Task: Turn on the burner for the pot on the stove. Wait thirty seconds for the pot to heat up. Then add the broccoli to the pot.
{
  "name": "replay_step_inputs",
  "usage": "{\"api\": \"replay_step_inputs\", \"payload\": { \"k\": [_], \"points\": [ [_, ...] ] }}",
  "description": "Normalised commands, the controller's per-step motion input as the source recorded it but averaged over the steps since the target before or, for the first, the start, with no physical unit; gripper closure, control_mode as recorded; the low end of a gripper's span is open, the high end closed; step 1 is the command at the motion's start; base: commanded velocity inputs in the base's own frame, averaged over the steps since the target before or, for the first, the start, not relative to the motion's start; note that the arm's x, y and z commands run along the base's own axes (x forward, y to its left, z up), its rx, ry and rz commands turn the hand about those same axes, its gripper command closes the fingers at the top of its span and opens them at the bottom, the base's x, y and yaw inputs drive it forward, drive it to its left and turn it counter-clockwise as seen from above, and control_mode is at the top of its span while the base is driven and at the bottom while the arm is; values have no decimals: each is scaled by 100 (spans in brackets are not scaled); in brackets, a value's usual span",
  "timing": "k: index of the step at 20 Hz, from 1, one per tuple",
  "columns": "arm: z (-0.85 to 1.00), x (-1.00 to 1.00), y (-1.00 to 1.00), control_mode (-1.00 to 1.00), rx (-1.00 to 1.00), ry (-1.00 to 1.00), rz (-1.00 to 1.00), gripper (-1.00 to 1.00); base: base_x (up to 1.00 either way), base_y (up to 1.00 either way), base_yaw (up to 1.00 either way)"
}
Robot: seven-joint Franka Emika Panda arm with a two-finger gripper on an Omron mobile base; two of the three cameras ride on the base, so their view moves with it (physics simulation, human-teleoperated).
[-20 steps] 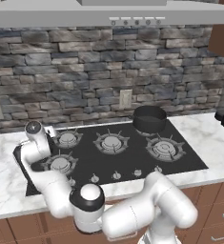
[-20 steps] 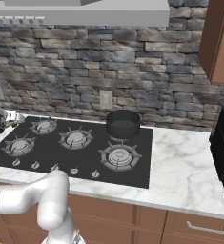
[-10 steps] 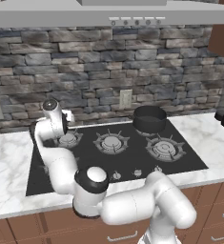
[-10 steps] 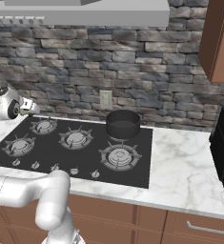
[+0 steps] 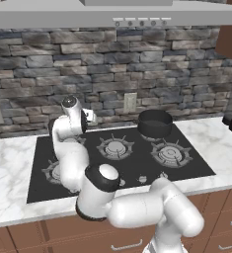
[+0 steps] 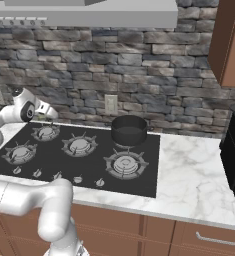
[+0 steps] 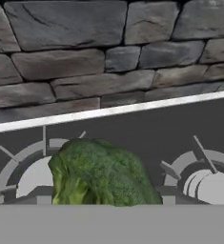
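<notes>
Grip: the gripper [image 5: 89,117] is pinching the broccoli [image 7: 101,176], jaws standing wide around its bulk; the fingertips themselves are hiding behind the floret in the hand view.
Where the broccoli is: it is hanging in the air over the back-left burner [image 7: 33,177], well apart from the pot [image 5: 155,123].
Where the pot is: it is sitting on the back-right burner of the stove [image 6: 148,172], near the stone wall [image 7: 85,62].
Risk, slip: the floret is lumpy and the hold is looking shallow, so a quick swing could be shaking it loose onto a grate.
Risk, early drop: letting go here would be landing it on the wrong burner, since the pot is lying two burners to the right.
Risk, rim: coming in too low would be knocking the pot's straight side and shoving it off its grate.
Risk, heat: I cannot tell whether any flame is burning; dropping the broccoli into a cold pot would be spoiling the order.
Broccoli surface: bumpy, bright-green crown, paler yellow-green underneath, soft and uneven.
Burners: silvery round discs under thin light-grey grate prongs.
Stove surface: flat, smooth black glass, with small knobs [image 6: 78,179] lining the front edge.
Pot: squat, round, dark, matte, open at the top.
Counter [image 6: 189,175]: white veined marble, glossy.
Wall: rough grey stone blocks, uneven courses.
</notes>
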Motion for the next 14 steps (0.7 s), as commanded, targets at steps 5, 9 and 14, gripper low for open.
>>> {"api": "replay_step_inputs", "payload": {
  "k": [5, 9, 14],
  "points": [
    [30, 0, -68, -100, -3, -3, -6, 100, 0, 0, 0],
    [27, 0, -69, -100, 0, 0, -6, 100, 0, 0, 0],
    [13, -2, -59, -100, 0, -2, -1, 100, 0, 0, 0]
  ]
}}
